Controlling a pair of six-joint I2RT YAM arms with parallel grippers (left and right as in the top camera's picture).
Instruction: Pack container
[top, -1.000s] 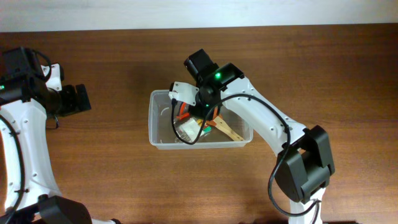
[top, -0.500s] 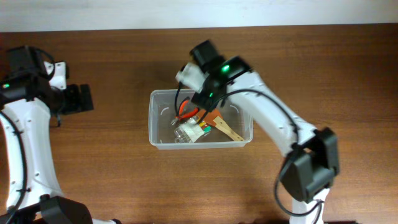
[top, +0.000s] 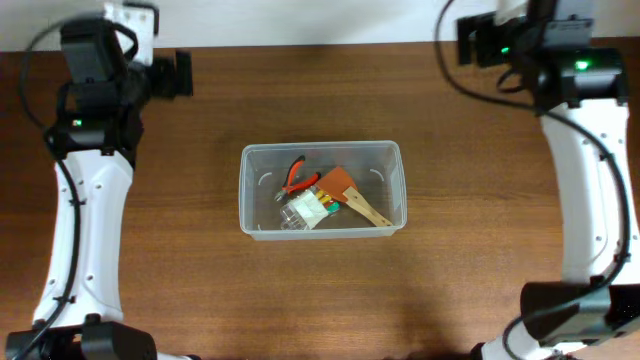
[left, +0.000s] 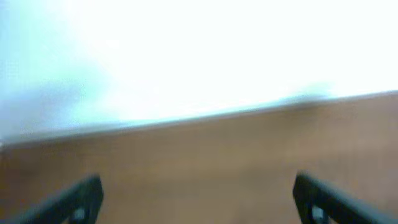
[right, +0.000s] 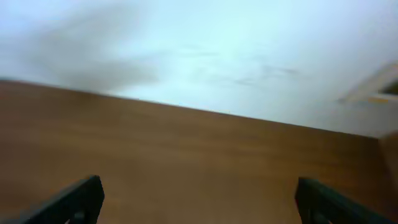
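Both arms have pulled away since a second ago: your right arm, then bent low over the tub, now stands at the far right edge of the brown wooden table (top: 200, 290), and your left arm has swung up to the far left corner. Between them, at mid-table, sits the clear rectangular plastic container (top: 320, 147), upright and holding what it held half a second ago. Red-handled pliers (top: 296, 178) lie toward the back with an orange block (top: 337, 182) beside them. A pale wooden-handled tool (top: 368, 210) lies aslant toward the right wall, and a small clear pack (top: 298, 213) sits near the front with a white-and-green item (top: 322, 208) against it. The right gripper (right: 199, 202) shows its fingers spread wide with only bare wood between them; the left gripper (left: 199, 205), in a blurred wrist view, reads the same, parted and empty. No loose item shows on the table, so the packing looks finished and the step in hand appears to be the withdrawal to rest. To do it well, keep both wrists high and well outside the container's rim, leave the fingers parted so nothing snags, and check from overhead that no handle rises above the walls. The container lies well apart from both grippers, closer to the arm bases than either, and roughly midway between them.
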